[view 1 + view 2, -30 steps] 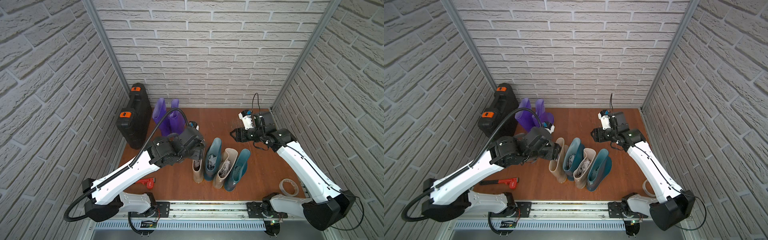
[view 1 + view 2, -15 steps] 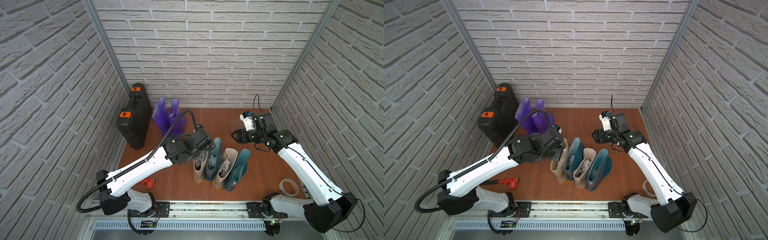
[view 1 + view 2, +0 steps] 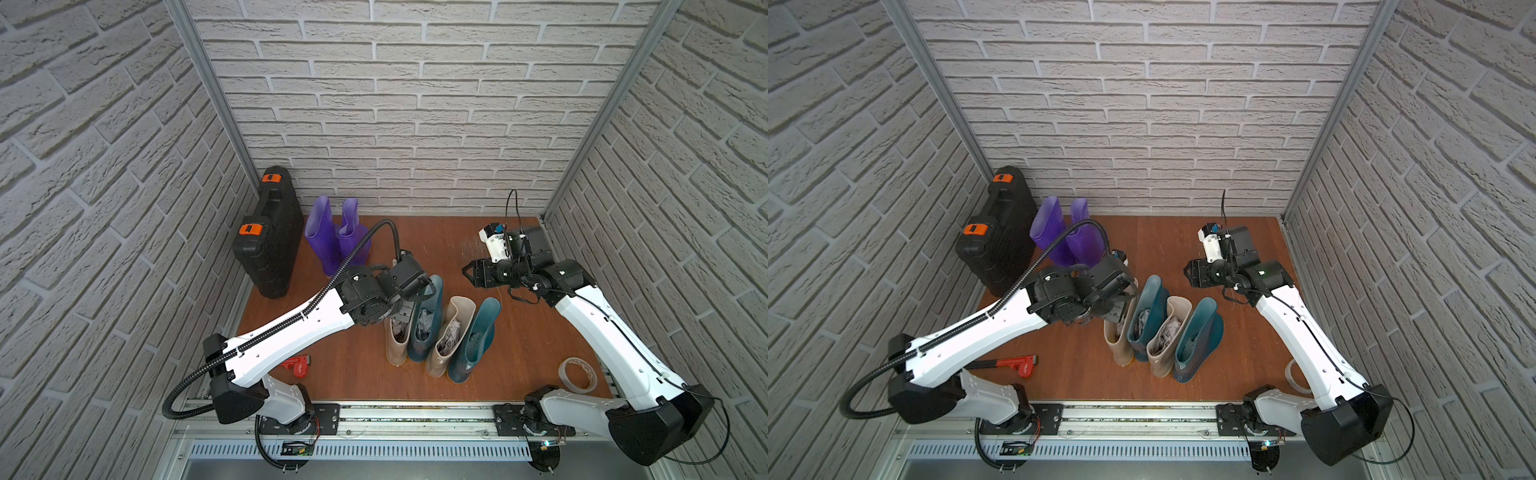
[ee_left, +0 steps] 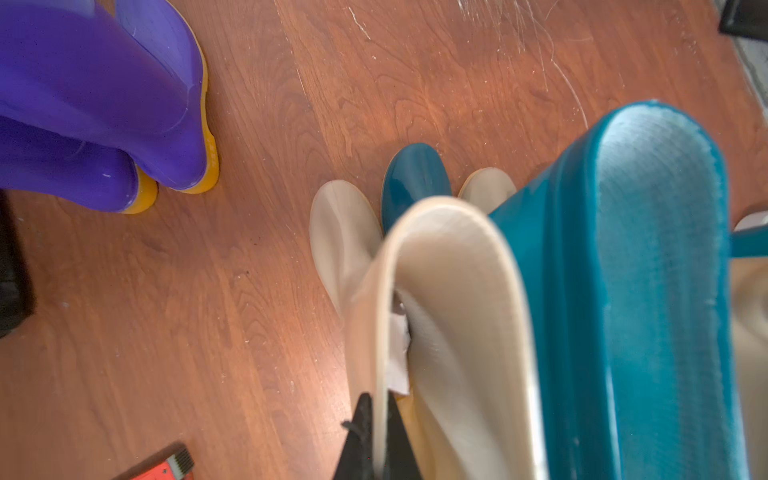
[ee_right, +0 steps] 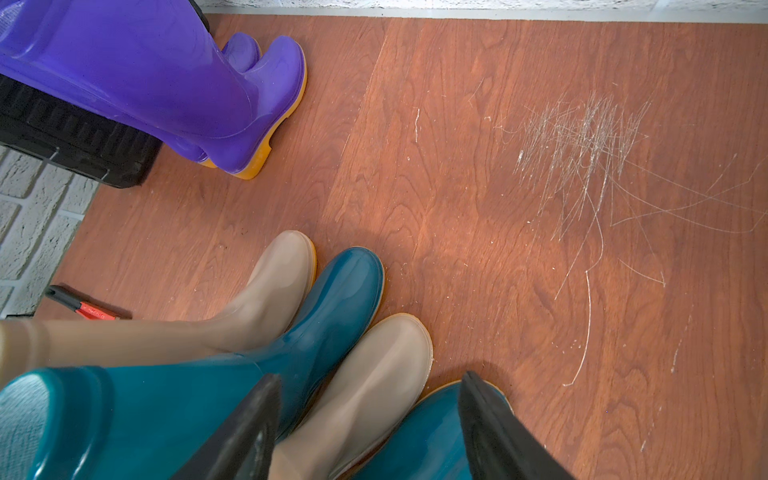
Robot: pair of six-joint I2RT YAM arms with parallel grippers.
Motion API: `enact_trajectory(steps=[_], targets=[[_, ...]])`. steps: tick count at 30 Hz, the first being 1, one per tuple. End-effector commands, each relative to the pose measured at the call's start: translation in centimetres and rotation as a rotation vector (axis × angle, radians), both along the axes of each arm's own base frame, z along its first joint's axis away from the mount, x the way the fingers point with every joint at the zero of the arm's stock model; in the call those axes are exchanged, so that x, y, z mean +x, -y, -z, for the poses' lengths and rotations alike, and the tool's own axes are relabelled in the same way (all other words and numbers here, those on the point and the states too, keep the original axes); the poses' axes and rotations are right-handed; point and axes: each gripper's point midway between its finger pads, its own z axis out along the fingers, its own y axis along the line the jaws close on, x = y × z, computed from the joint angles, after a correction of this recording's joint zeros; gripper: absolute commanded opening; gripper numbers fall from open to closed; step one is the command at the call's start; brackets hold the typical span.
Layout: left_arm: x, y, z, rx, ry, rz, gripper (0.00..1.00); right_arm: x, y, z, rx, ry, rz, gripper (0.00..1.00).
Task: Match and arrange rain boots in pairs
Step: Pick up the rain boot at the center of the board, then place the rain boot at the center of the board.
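Top views: black hard case (image 3: 270, 237) with orange latches stands on edge by the left wall. A red pipe wrench (image 3: 1017, 363) lies on the floor near the left arm's base, and a tape roll (image 3: 577, 375) lies by the right arm's base. The left arm's wrist covers the top of the held boot, and its cable hose crosses in front of the purple boots (image 3: 332, 237). These stand upright side by side at the back wall, just beside the case. Four more boots stand in a tight row mid-floor, alternating: beige boot (image 3: 397, 340), teal boot (image 3: 424, 328), second beige boot (image 3: 451, 332), second teal boot (image 3: 478, 336). All are glossy, with crumpled paper in the shafts of the first three. Floor (image 3: 436, 241) is red-brown wood grain; walls (image 3: 415, 104) are white brick pattern. Left wrist: left gripper (image 4: 379, 432) is pinched tight on the beige boot's shaft rim, one finger inside, one outside. Right wrist: right gripper (image 5: 370, 378) is spread wide, holding nothing, above the toes of the row. Orange-yellow soles show here, and fine scratches (image 5: 582, 137) mark the floor.
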Motion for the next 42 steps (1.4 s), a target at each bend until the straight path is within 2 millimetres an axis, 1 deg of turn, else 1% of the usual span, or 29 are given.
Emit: enact_trajectory(steps=[1, 10, 16, 22, 28, 36, 42], targets=[[1.1, -0.5, -2.7, -0.011, 0.075, 0.005, 0.00, 0.3, -0.2, -0.1, 0.010, 0.014, 0.003, 0.69], [4.0, -1.3, -6.2, -0.086, 0.153, -0.023, 0.00, 0.5, 0.0, -0.2, -0.002, 0.019, 0.007, 0.68], [6.7, -0.8, -7.3, -0.161, 0.175, -0.032, 0.00, 0.8, -0.2, 0.2, -0.002, 0.007, 0.002, 0.68], [10.7, 0.6, -8.0, -0.199, 0.207, -0.048, 0.00, 1.3, -0.4, 0.5, -0.002, 0.003, 0.002, 0.68], [14.9, 2.5, -8.8, -0.209, 0.247, -0.052, 0.00, 1.7, -0.6, 0.6, -0.006, -0.011, -0.005, 0.68], [21.0, 3.3, -9.7, -0.256, 0.326, -0.141, 0.00, 1.7, -0.7, 0.5, -0.008, -0.017, -0.011, 0.67], [24.7, 4.1, -10.3, -0.316, 0.369, -0.168, 0.00, 1.8, -0.6, 0.3, -0.016, -0.023, -0.007, 0.67]])
